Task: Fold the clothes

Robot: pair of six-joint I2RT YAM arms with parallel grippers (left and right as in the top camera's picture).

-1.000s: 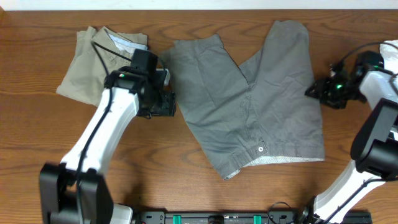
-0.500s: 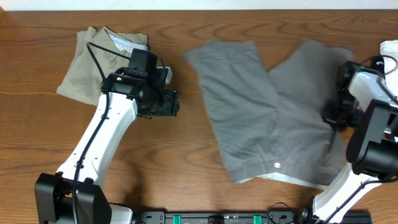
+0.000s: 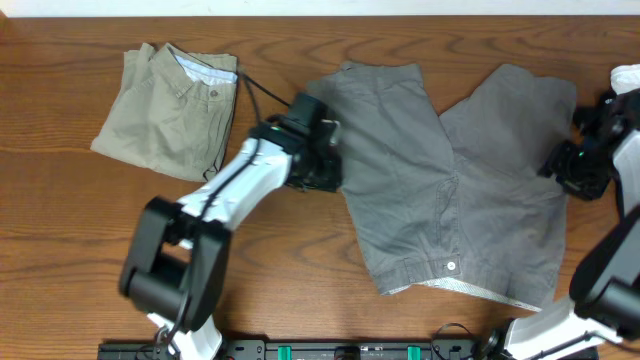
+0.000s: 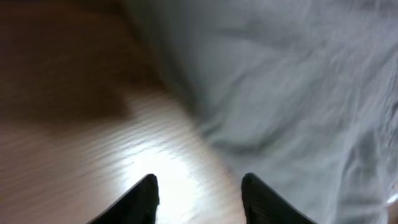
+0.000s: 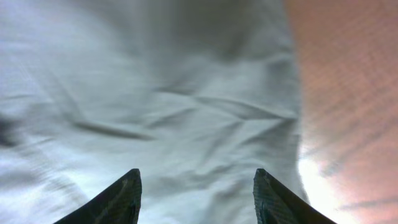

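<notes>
The grey shorts (image 3: 450, 180) lie spread flat on the middle and right of the worktop (image 3: 300, 290). Their waistband is toward the near edge and both legs point to the far edge. A small pale button (image 3: 451, 266) sits on the waistband, with a strip of paler lining (image 3: 470, 291) showing just below it. The khaki shorts (image 3: 170, 105) lie folded at the far left, well apart from the grey pair. A pale patch shows inside their waistband, and any print on it is too small to read.

The left arm (image 3: 235, 185) reaches from the near left corner slantwise up and right. The left hand (image 3: 318, 160) is at the outer edge of the left leg of the grey shorts. In its wrist view the fingers (image 4: 140, 202) stand apart over bare wood just beside the cloth edge, with nothing between them.

The right arm (image 3: 605, 285) rises along the right side. The right hand (image 3: 575, 170) is at the outer edge of the other leg. Its fingers (image 5: 121, 199) are spread apart above rumpled grey cloth and pinch nothing. A white thing (image 3: 628, 78) lies at the far right edge.
</notes>
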